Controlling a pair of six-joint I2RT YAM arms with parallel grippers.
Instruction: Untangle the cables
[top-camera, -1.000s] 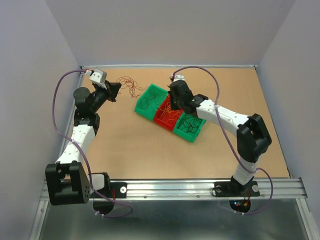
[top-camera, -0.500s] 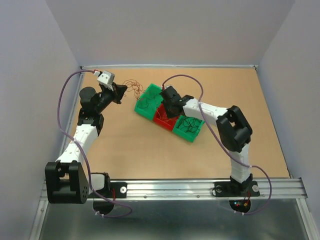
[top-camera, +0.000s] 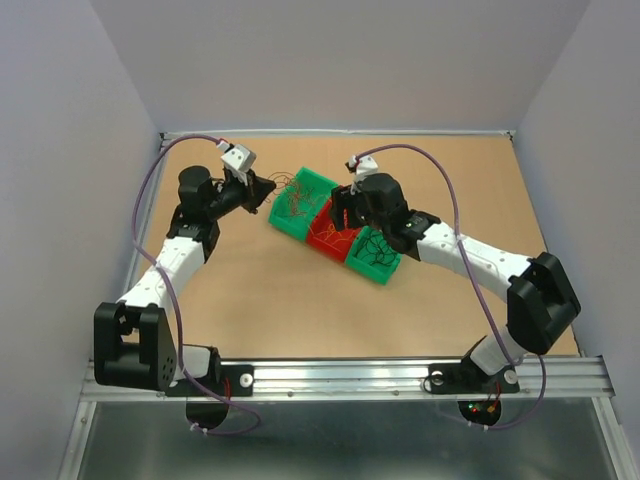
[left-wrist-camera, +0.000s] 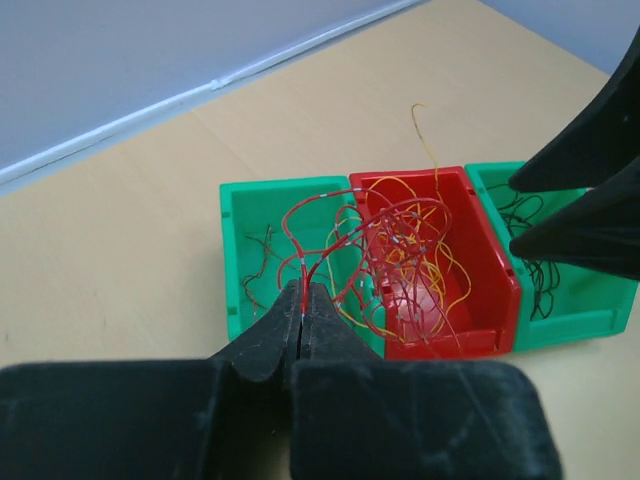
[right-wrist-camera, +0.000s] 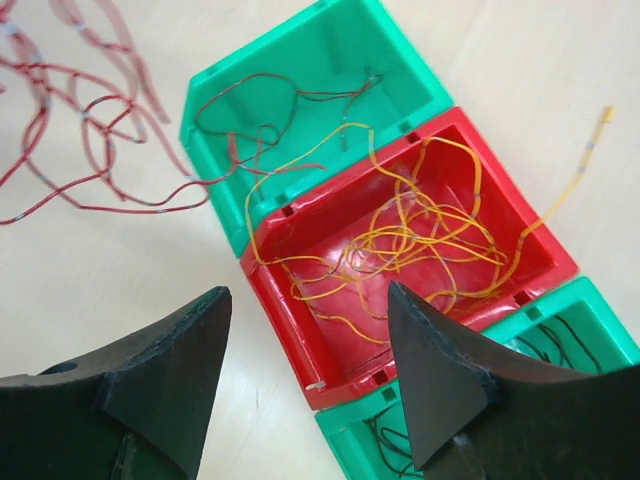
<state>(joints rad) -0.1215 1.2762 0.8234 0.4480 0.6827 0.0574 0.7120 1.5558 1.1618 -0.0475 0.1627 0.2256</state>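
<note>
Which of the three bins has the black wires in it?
The green end bin on the right arm's side; the red middle bin holds yellow strands, the other green bin reddish strands.

Thin red strands (left-wrist-camera: 330, 225) rise in loops from the pinched fingertips of the left hand (left-wrist-camera: 302, 300), arching over the bins. Curly yellow and orange strands (right-wrist-camera: 420, 240) lie heaped in the red bin (right-wrist-camera: 280, 320), one yellow end poking past its rim. Black strands (right-wrist-camera: 560, 345) fill one green bin (right-wrist-camera: 590, 310), and a few dark reddish strands (right-wrist-camera: 290, 100) lie in the other green bin (right-wrist-camera: 400, 60).
</note>
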